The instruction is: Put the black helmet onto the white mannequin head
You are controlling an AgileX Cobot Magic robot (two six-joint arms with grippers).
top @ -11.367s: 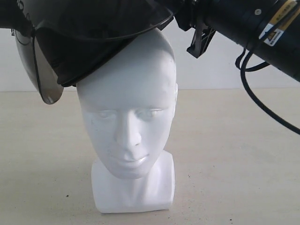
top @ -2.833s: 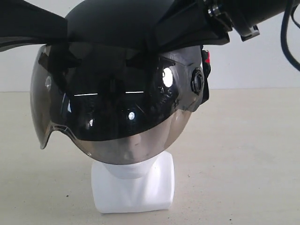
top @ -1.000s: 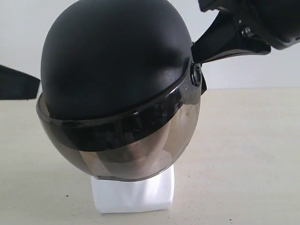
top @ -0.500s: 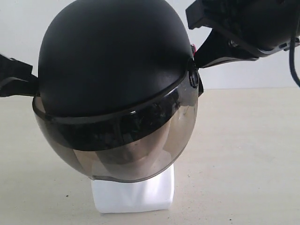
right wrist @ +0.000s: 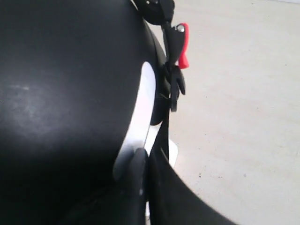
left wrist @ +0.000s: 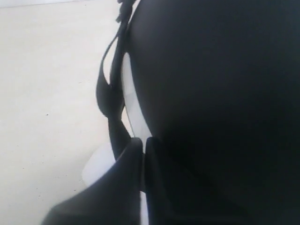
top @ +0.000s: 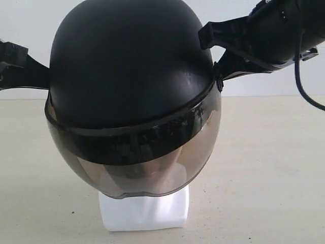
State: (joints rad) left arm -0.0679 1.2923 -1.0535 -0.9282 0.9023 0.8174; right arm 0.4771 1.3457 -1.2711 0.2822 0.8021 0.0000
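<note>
Black helmet [top: 127, 66], rigid, smooth and probably light, is sitting low over the white mannequin head [top: 144, 211], while left gripper [left wrist: 143, 143] and right gripper [right wrist: 147, 157] are each pinching its side rim, likely the surest hold.

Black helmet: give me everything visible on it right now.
The black helmet is a matte, rounded open-face shell with a smoky see-through visor lowered in front. It sits slightly tilted over the white mannequin head, covering the face, so only the base shows clearly. Dark straps and a red buckle tab hang at its sides. The left gripper and right gripper each pinch its lower rim.
</note>
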